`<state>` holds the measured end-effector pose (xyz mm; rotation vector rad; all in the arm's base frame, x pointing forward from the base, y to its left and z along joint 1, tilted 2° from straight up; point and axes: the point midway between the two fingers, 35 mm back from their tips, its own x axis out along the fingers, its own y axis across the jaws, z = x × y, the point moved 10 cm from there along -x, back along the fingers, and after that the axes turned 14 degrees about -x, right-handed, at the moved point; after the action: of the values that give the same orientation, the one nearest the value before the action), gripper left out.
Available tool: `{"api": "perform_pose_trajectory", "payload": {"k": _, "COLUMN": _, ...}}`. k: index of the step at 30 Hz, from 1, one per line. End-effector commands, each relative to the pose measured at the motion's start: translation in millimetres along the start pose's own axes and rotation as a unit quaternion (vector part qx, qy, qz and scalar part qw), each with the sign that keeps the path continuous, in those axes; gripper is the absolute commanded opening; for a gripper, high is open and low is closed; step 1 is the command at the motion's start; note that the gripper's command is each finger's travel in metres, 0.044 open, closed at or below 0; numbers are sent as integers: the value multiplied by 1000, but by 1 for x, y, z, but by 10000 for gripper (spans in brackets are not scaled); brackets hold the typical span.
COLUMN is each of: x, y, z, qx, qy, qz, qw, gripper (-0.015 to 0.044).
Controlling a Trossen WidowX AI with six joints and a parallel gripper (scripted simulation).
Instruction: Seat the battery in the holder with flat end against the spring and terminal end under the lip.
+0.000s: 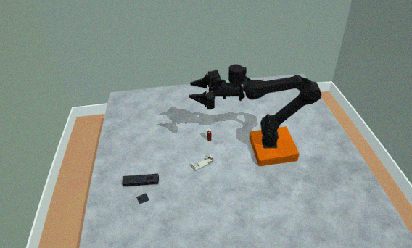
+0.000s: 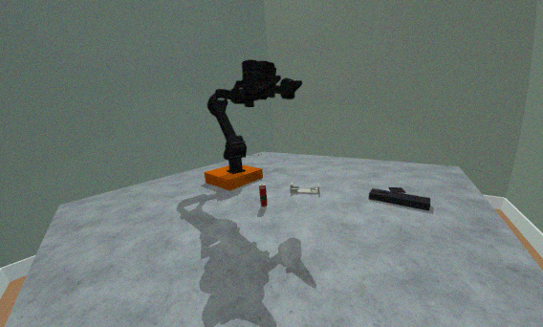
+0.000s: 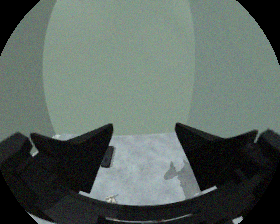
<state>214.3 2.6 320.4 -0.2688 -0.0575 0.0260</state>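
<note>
Your battery (image 1: 209, 135) stands upright on the grey surface (image 1: 275, 203), red-bodied with a pale cap on top, roughly mid-surface and just off the orange base (image 1: 274, 146) of the arm (image 1: 290, 105). Nothing is touching it. The holder (image 1: 202, 162) lies a short way from it, toward the near edge in the top view; it is a pale, open tray set at a slant, with nothing in it. The two are apart, not touching.

Farther out, toward the left edge in the top view, you have a long black block (image 1: 140, 179) lying flat, and a small black square (image 1: 142, 198) just beyond it, closer to the near-left corner.

Your claw (image 1: 199, 91) hangs high above the surface, well away from the battery and holder, pointing outward roughly level. It is released, fingers spread wide with nothing between them; the wrist view shows only surface and wall through the gap.
</note>
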Motion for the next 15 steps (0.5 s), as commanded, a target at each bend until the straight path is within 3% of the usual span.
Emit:
{"api": "perform_pose_trajectory", "payload": {"k": 1, "x": 2, "y": 0, "z": -1, "qx": -1, "qy": 9, "qz": 2, "qw": 1000, "gripper": 374}}
{"api": "perform_pose_trajectory", "payload": {"k": 7, "x": 40, "y": 1, "z": -44, "qx": -20, "qy": 277, "qz": 72, "qw": 958, "gripper": 216}}
{"api": "perform_pose_trajectory", "payload": {"k": 11, "x": 53, "y": 0, "z": -73, "qx": -36, "qy": 455, "qz": 132, "qw": 880, "gripper": 111}}
{"api": "perform_pose_trajectory", "payload": {"k": 15, "x": 56, "y": -3, "z": -92, "qx": -41, "qy": 575, "qz": 186, "qw": 796, "gripper": 6}}
